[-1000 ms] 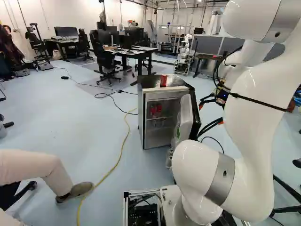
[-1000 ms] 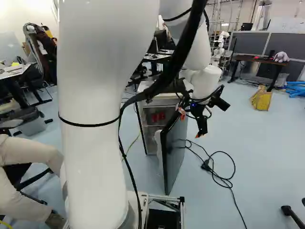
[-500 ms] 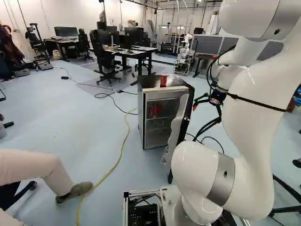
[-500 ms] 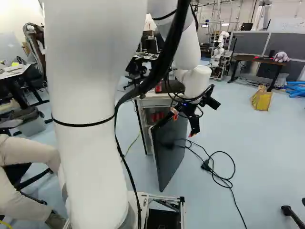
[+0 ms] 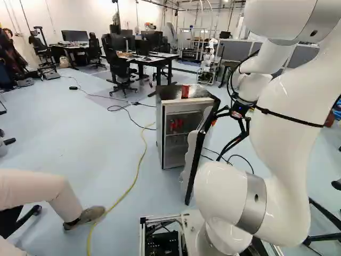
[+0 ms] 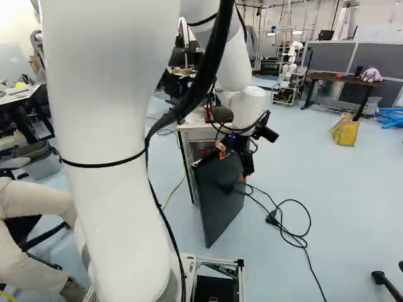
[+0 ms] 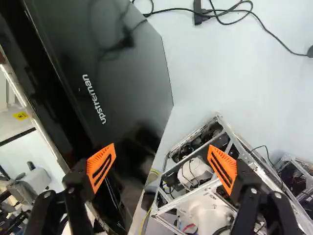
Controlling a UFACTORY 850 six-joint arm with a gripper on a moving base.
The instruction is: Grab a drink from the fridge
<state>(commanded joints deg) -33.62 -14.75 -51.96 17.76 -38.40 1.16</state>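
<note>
Ok so the door (image 6: 217,201) had swung further toward shut, arm (image 5: 282,122) shifting with it, tool (image 7: 161,147) wide open and empty, which was probably closing-up, since a red can (image 5: 185,92) sat atop the fridge (image 5: 167,96), red cans (image 5: 173,126) inside.
</note>
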